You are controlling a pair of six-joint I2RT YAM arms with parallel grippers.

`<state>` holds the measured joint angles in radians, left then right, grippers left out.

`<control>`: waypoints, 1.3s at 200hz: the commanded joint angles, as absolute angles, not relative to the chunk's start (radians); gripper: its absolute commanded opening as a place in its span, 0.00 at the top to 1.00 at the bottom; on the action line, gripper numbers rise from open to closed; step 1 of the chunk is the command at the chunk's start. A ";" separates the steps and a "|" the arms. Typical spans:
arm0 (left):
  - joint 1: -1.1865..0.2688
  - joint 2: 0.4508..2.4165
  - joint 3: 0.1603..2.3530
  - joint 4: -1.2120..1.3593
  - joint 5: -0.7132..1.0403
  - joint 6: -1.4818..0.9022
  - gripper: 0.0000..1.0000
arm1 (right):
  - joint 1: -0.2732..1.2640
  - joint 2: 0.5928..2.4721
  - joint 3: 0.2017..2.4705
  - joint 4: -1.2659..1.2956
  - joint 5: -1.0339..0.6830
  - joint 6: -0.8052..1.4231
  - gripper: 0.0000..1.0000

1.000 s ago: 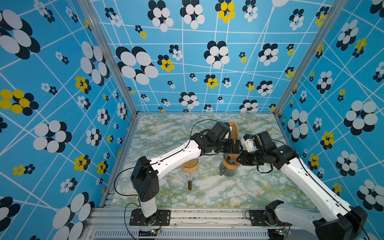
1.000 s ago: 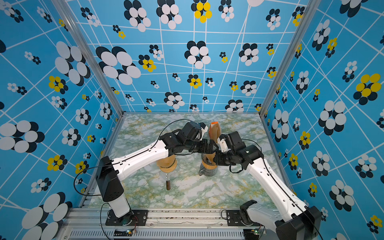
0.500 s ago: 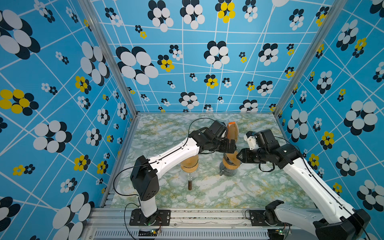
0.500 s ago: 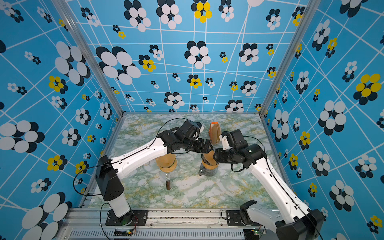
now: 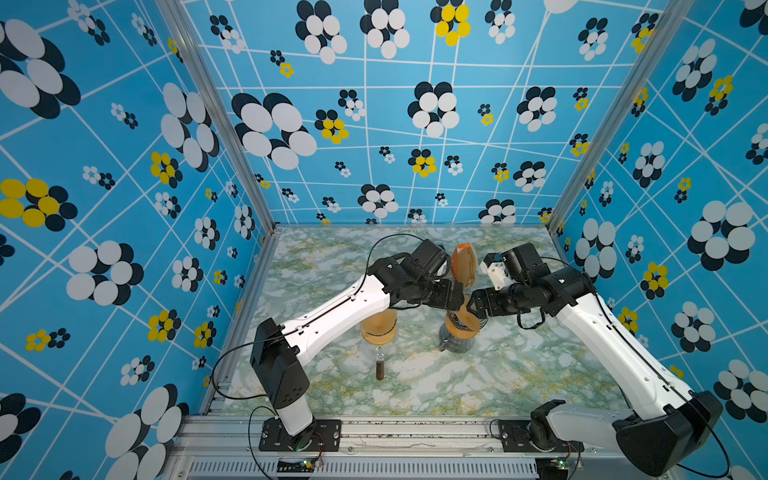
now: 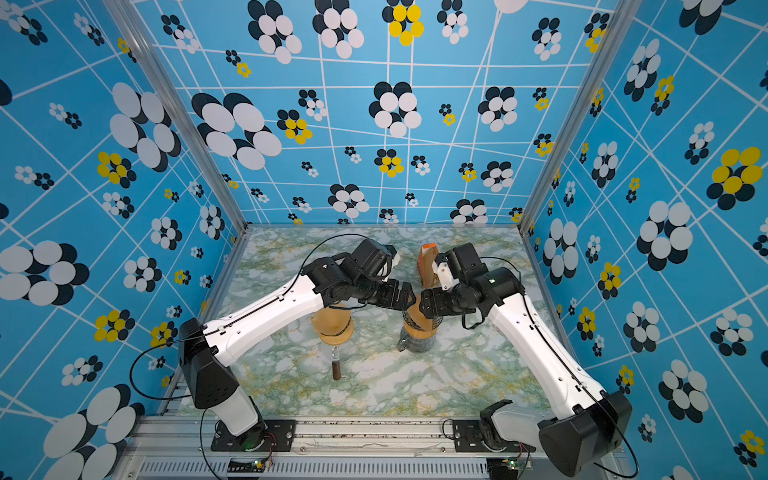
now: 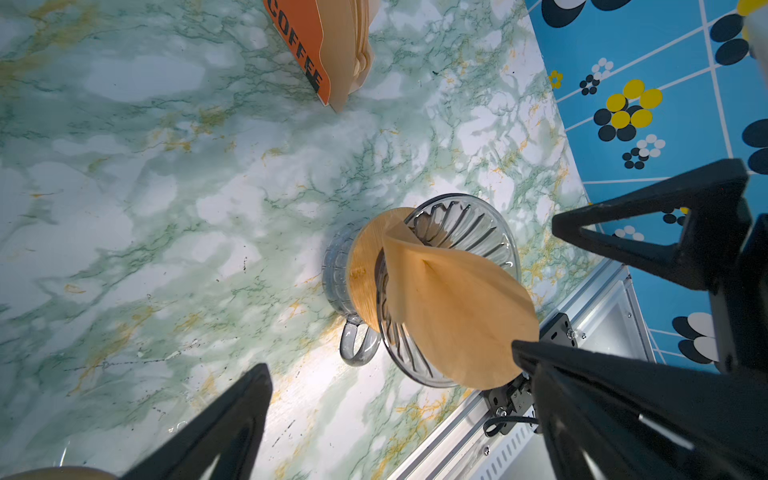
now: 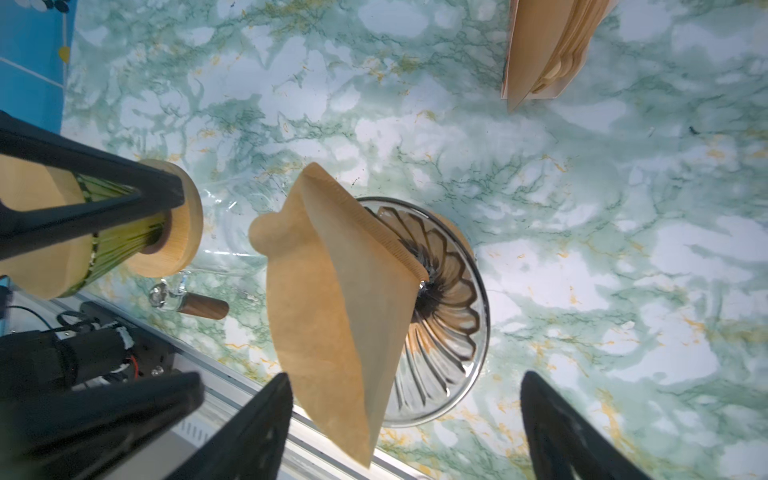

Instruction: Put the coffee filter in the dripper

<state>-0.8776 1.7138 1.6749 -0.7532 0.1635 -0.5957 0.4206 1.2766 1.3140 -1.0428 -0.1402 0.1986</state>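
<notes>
- The whole green-marbled tabletop [image 5: 415, 386] is overlooked from high at the front in both top views.
- The clear ribbed glass dripper [image 7: 457, 232] is viewed closely from above by both wrist cameras.

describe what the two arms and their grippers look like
The left arm and right arm have white links, black joints and bases, and thin black cables looping alongside. The left gripper and right gripper have black, hollow triangular fingers.

On the green-marbled surface [image 5: 415, 386], an orange pack [image 5: 463, 262] marked COFFEE stands toward the back edge; a wood-collared glass server [image 5: 377, 328] with a brown handle [image 5: 379, 371] sits near the middle.
</notes>
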 commanded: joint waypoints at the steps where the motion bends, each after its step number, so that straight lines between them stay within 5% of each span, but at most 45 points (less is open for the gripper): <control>1: -0.885 1.735 1.673 -0.753 0.152 -0.613 0.01 | 0.407 1.303 1.339 -1.066 -0.117 0.164 0.03; 260: -0.890 1.833 1.636 -0.762 0.091 -0.624 0.01 | 0.308 1.375 1.223 -0.939 -0.107 0.208 0.01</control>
